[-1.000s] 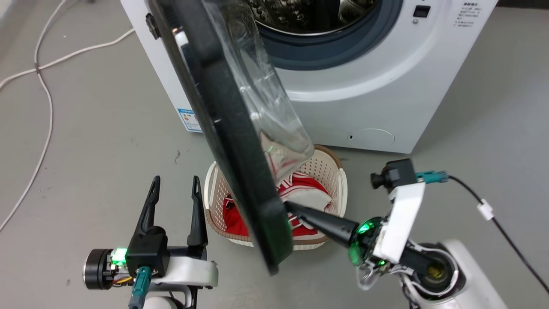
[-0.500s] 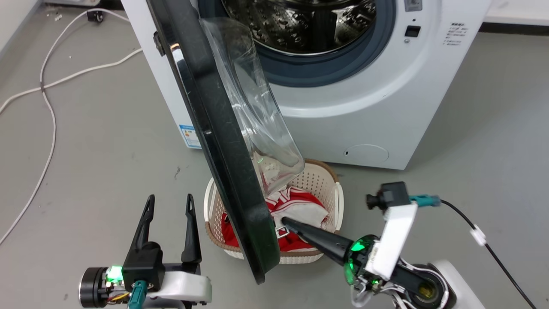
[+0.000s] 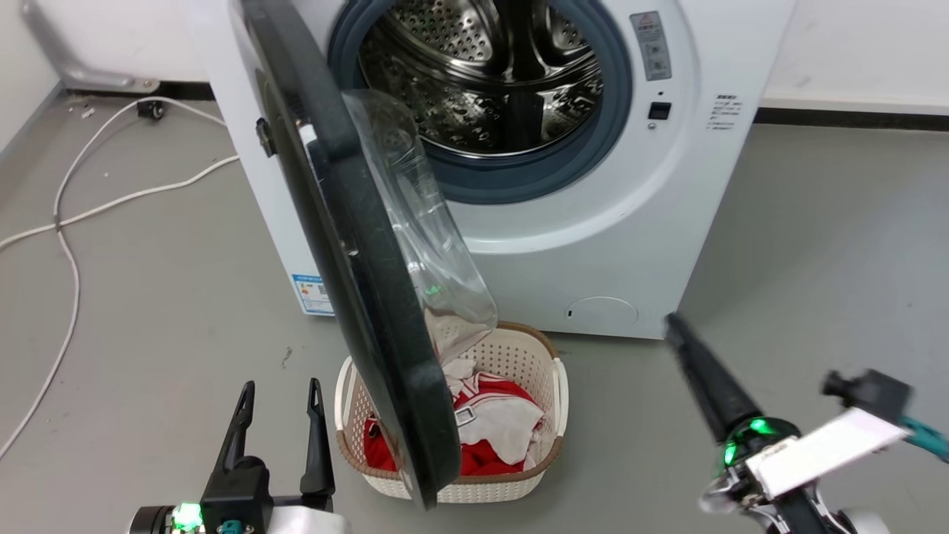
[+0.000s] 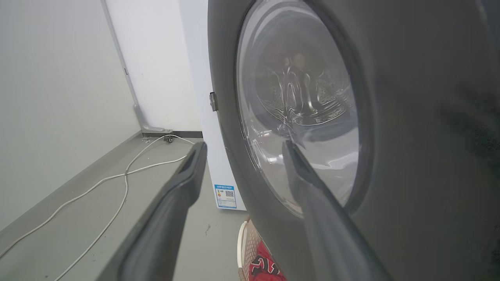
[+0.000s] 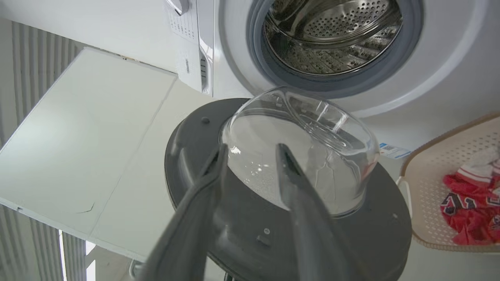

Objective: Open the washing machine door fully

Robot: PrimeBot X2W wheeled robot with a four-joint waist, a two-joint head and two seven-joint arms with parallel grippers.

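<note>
The washing machine door (image 3: 371, 297) is a black round disc with a clear glass bowl (image 3: 422, 222). It stands swung out from the white machine (image 3: 630, 245), edge-on to the head view, over the basket. My left gripper (image 3: 278, 389) is open at the lower left, left of the door's outer face (image 4: 410, 117), with its fingertips (image 4: 289, 146) near it. My right gripper (image 3: 671, 320) is at the lower right, apart from the door. Its wrist view looks at the door's inner side (image 5: 242, 226), and the right gripper (image 5: 252, 150) is open and holds nothing.
A cream basket (image 3: 561, 386) with red and white clothes sits on the floor under the door's lower edge. The steel drum (image 3: 482, 67) lies open behind a grey rubber ring. A white cable (image 3: 67, 222) runs over the grey floor at left.
My right gripper has left the door's lower edge and swung away to the right. The head view has tilted up, so the machine sits lower in it. The left gripper has kept its pose.
</note>
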